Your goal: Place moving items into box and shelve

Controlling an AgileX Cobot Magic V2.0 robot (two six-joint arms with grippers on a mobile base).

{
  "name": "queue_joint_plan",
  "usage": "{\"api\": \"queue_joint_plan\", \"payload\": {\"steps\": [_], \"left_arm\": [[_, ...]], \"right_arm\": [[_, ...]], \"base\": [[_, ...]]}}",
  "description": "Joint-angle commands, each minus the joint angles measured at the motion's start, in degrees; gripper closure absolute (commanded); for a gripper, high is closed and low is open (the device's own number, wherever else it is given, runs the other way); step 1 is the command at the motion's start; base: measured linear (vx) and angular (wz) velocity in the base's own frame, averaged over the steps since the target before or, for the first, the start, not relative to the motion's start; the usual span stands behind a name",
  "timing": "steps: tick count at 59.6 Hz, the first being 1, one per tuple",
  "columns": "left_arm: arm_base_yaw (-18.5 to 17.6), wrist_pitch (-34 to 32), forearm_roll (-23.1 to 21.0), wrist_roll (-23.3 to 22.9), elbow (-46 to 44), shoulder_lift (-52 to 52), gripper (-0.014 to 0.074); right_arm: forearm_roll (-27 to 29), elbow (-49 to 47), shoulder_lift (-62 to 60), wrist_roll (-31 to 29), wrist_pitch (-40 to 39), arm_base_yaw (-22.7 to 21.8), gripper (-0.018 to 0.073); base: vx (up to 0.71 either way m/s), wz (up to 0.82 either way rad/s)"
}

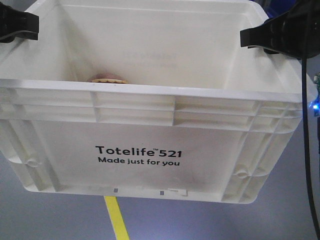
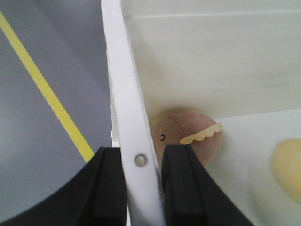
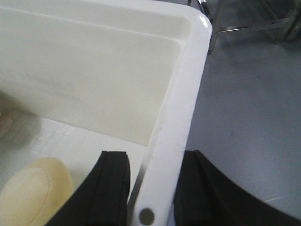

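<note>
Left tool (image 2: 141, 162) clamping box (image 1: 160, 90) wall, right tool (image 3: 157, 162) clamping opposite wall, bun (image 3: 35, 190) inside

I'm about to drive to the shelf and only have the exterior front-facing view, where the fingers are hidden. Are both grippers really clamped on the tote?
Observer: On the left, yes. The left gripper straddles the left wall of the box, one finger outside and one inside, both pressed against it.
Operator: And the right?
Observer: The right gripper straddles the right wall the same way.
Operator: I only see a pinkish thing over the rim. Is the bun in?
Observer: Yes, the pale tan bun lies on the box floor, near the right gripper's inner finger.
</note>
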Motion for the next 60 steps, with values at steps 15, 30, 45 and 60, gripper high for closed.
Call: {"api": "queue_joint_plan", "payload": {"steps": [15, 30, 45, 60], "left_arm": [[-1.37, -8.26, -5.86, 0.69, -2.98, -2.22, 0.0603], [-1.37, -8.26, -5.86, 0.69, -2.98, -2.22, 0.0603], [-1.37, -8.26, -5.86, 0.69, -2.98, -2.22, 0.0603], [-1.37, -8.26, -5.86, 0.69, -2.98, -2.22, 0.0603]], "right_arm": [[2.50, -2.74, -1.84, 0.42, -9.46, 0.60, 0.0565], [2.50, -2.74, -1.84, 0.42, -9.46, 0.60, 0.0565], [2.50, -2.74, -1.84, 0.42, -9.46, 0.60, 0.0565], [2.50, -2.74, -1.84, 0.42, -9.46, 0.60, 0.0565]], "base": [[0.29, -0.42], [0.29, -0.43], [0.27, -0.43], [0.26, -0.44]]}}
